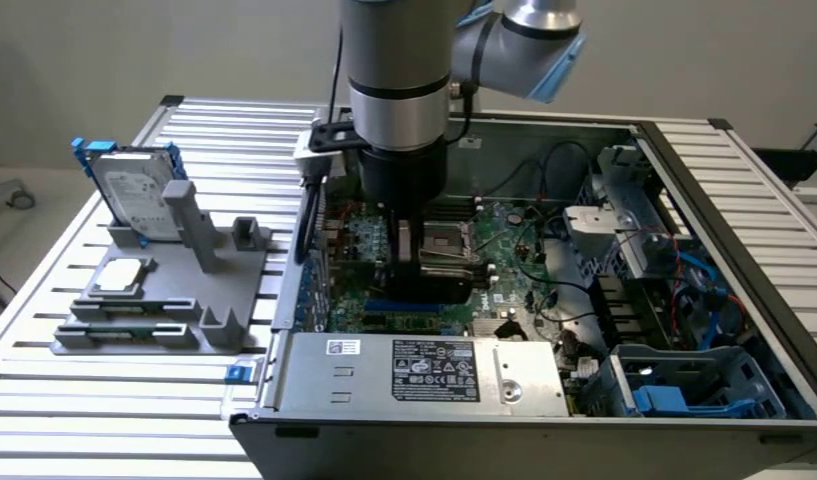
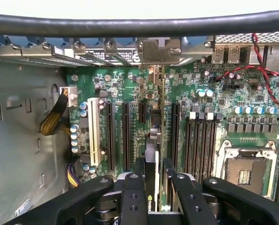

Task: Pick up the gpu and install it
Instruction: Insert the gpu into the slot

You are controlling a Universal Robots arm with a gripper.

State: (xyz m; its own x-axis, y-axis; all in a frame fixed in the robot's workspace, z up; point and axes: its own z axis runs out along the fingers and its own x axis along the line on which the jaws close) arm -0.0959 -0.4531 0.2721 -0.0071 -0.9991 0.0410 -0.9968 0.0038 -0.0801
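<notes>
The motherboard is coloured green, the gpu edge likewise, and the gripper is finished in black. The table is ribbed in silver stripes.

This looks like a robotics lab or test bench, not a home or office. A silver and blue-jointed industrial robot arm reaches down into an open black and grey desktop computer case lying on its side on a ribbed aluminium-profile table. Beside the case, a grey moulded parts fixture presents a silver hard drive in a blue frame and a small square silver processor chip. A plain grey wall stands behind. Inside the case, the black two-fingered gripper clamps the gpu, a thin green card, over the green motherboard.
</notes>
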